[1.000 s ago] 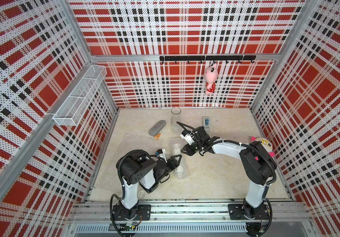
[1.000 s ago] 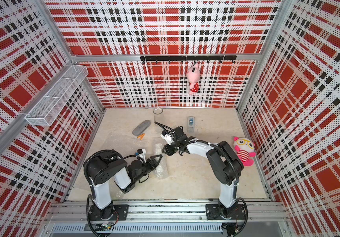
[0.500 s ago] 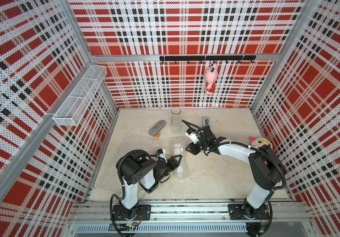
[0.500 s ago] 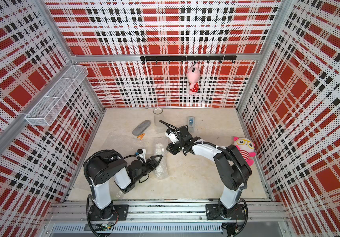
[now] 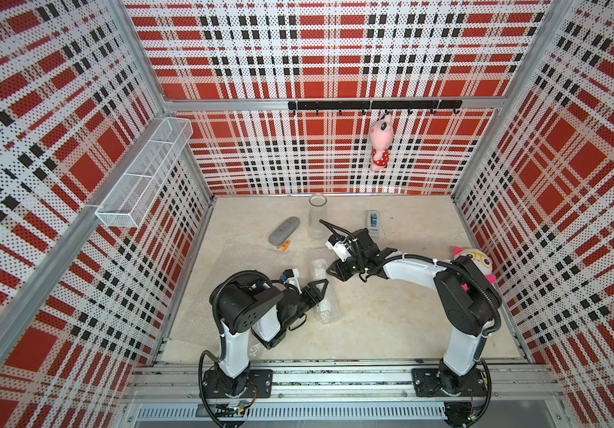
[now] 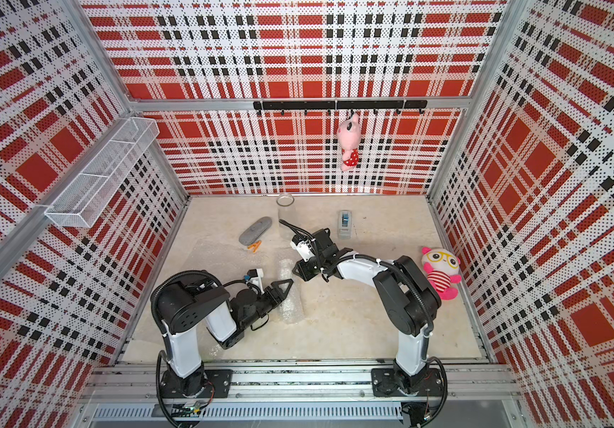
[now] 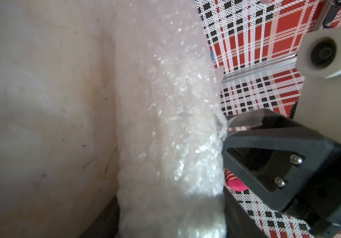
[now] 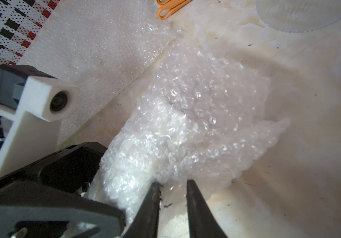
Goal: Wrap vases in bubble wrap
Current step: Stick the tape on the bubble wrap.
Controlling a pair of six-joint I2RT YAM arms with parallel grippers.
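At table (image 5: pixel 390 326) centre: roll of bubble wrap (image 5: pixel 327 311).
Handling: probably slippery; hold mid-body.
Left gripper (image 5: pixel 323 284): pinching wrap.
Right gripper (image 5: pixel 332 269): slightly spread, beside its end.

My right gripper (image 8: pixel 172 183) is matt black plastic. The bubble wrap (image 8: pixel 196 115) is glossy, bumpy clear plastic; under the bubble wrap lies a smooth, matt, stone-look floor (image 8: pixel 309 123).

Clear glass vase (image 5: pixel 315 222) upright at the back; bubble-wrap roll (image 5: pixel 329 311) on its side, centre; flat bubble-wrap sheet (image 5: pixel 249 259) beside it.
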